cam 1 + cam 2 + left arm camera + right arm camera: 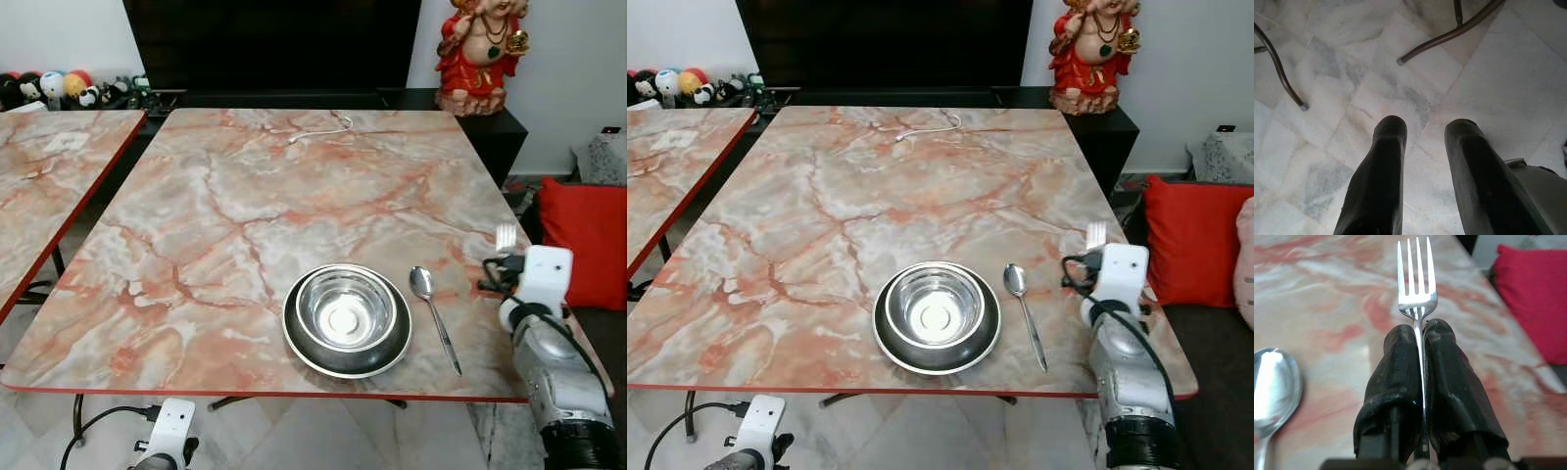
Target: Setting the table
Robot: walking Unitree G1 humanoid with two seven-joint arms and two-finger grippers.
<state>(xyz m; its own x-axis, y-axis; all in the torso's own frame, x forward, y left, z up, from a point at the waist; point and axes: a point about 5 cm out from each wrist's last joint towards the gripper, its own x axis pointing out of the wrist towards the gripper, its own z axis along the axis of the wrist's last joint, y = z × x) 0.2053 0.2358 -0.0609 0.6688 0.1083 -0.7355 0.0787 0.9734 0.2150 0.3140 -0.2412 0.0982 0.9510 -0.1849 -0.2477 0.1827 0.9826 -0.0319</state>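
Note:
A steel bowl (346,309) sits in a dark-rimmed plate (304,343) near the front edge of the marble table (245,206). A spoon (434,315) lies just right of the plate, bowl end away from me. My right gripper (1419,335) is shut on a silver fork (1417,279), tines pointing forward, held over the table's right edge beside the spoon; the fork's tines (506,237) rise above the wrist. My left gripper (1425,129) hangs open below the table's front edge, over the floor, with nothing between its fingers.
A white cable (321,129) lies at the table's far end. A second marble table (49,176) stands to the left. A red statue (482,54) sits on a dark cabinet behind. A red cushion (586,240) lies right. Chair legs (1449,34) cross the tiled floor.

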